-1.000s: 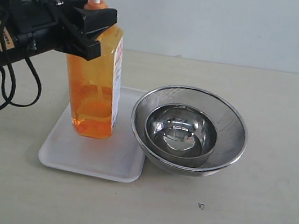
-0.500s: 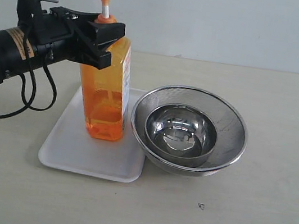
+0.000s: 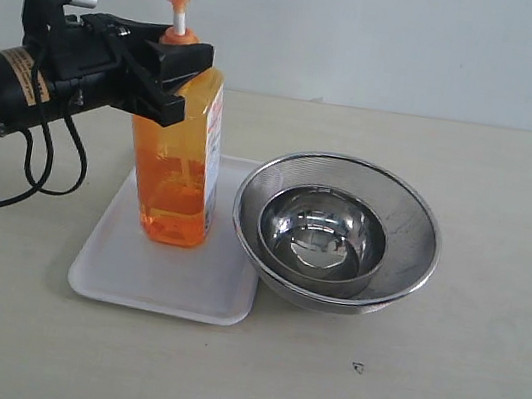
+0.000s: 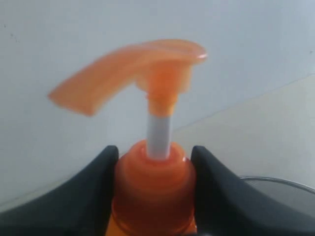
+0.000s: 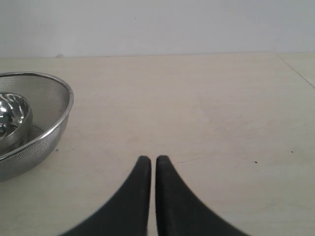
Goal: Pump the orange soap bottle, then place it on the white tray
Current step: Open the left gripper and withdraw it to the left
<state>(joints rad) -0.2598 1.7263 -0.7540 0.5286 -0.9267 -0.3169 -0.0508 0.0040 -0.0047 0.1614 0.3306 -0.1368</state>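
One orange soap bottle (image 3: 176, 160), one white tray (image 3: 131, 285), two steel bowls: a mesh bowl (image 3: 413, 233) with a smaller smooth bowl (image 3: 321, 234) nested inside, all on one beige table (image 3: 458, 392). Two grippers, both mine. My left gripper (image 3: 173, 51) is clamped on the bottle's neck just under the pump head (image 4: 147, 64), with a black finger (image 4: 98, 182) on each side of the orange collar. The bottle hangs below the grip, near upright with a slight lean. The tray lies under the gripper; the bottle's base is at its surface, can't tell if touching. The mesh bowl sits beyond the bottle from the gripper, lower, its rim just beside the tray's edge. My right gripper (image 5: 148, 164) is pinched together, empty, low over the table, mesh bowl nearby.
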